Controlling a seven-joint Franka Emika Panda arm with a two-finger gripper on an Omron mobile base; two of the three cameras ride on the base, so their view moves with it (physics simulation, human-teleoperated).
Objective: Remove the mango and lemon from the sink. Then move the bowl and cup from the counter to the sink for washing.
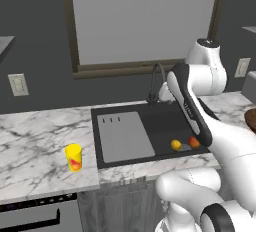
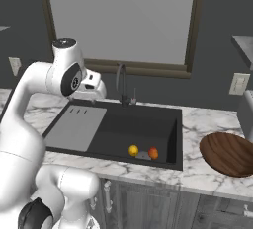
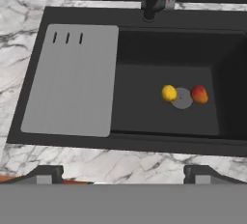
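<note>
The black sink (image 3: 164, 49) holds the yellow lemon (image 3: 169, 93) and the orange-red mango (image 3: 199, 94), one on each side of the round drain. Both fruits also lie near the basin's front, lemon (image 1: 176, 145) (image 2: 133, 150) and mango (image 1: 193, 142) (image 2: 153, 153). The yellow cup (image 1: 73, 157) stands upright on the marble counter (image 1: 35, 136) left of the sink. The brown wooden bowl (image 2: 230, 154) rests on the counter to the right. My gripper (image 3: 124, 175) hangs high above the sink, looking down, open with nothing between its tips.
A grey ribbed drainboard (image 3: 72, 78) covers the sink's left part. The dark arched faucet (image 1: 157, 83) rises at the basin's rear edge. A window and dark wall stand behind the counter. My arm crosses over the sink's right side in the left base view.
</note>
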